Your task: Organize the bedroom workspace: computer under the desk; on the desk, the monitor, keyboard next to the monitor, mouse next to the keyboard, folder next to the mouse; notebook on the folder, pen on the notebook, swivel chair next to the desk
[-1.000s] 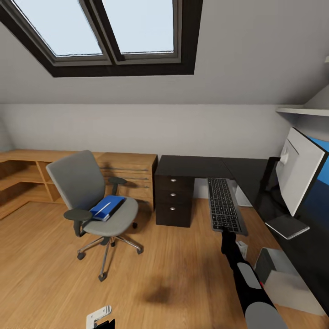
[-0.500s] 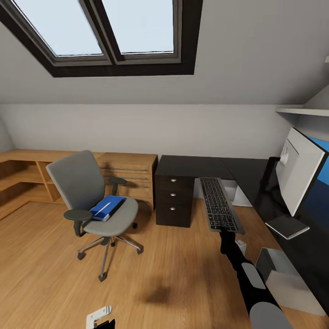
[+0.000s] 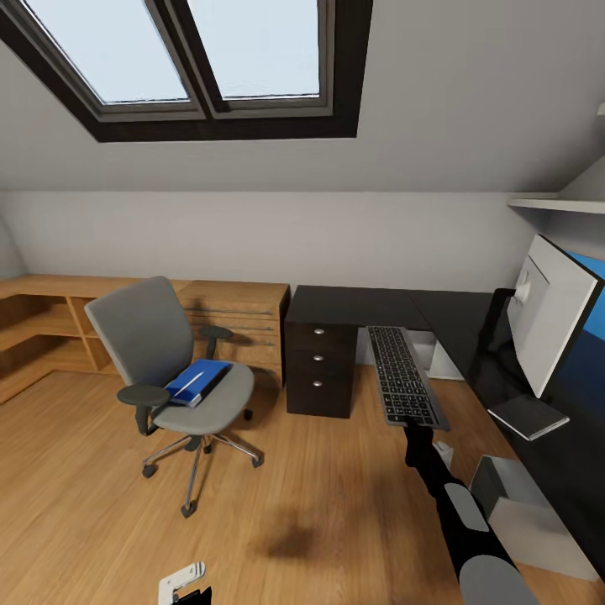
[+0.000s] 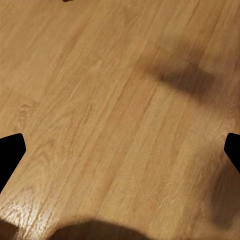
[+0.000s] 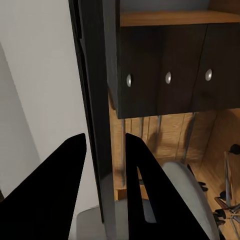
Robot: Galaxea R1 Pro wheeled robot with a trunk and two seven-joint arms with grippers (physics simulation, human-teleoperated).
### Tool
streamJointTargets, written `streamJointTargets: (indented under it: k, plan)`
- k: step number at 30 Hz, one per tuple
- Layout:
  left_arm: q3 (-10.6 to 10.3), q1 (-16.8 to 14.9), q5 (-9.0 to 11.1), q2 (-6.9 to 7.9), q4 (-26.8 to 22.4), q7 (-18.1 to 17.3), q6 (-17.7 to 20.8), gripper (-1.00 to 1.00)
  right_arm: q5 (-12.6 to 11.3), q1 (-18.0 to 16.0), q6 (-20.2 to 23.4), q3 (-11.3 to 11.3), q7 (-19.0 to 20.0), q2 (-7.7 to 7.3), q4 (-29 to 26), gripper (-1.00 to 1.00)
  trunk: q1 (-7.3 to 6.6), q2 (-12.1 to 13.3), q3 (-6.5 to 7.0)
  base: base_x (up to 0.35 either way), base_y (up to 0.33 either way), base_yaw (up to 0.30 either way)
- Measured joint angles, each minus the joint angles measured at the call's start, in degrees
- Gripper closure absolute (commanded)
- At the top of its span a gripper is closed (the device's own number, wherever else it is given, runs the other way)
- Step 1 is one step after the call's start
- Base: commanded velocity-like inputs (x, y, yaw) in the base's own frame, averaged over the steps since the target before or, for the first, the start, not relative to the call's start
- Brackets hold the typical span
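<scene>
Awaiting transfer: folder (image 3: 197, 381) on swivel chair (image 3: 168, 361), well apart from desk (image 3: 370, 307); left gripper (image 4: 120, 150) spread wide, empty, over floor; keyboard (image 3: 402, 376) pinched edgewise by right gripper (image 3: 418, 430), apparently above desk edge; monitor (image 3: 550, 315) placed; computer (image 3: 525, 512) below.

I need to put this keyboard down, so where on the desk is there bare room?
The desk top is bare from above the drawers across to the monitor. It is not crowded around the monitor's stand. The right gripper holds the keyboard beside the desk edge.
</scene>
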Motion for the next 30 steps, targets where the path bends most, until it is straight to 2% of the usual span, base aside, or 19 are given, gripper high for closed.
streamJointTargets:
  k: [30]
  plan:
    - [0.03, 0.00, 0.00, 0.00, 0.00, 0.00, 0.00, -1.00, -0.50, 0.00, 0.51, 0.05, 0.16, -0.02, 0.00, 1.00, 0.00, 0.00, 0.00, 0.000, 0.000, 0.000]
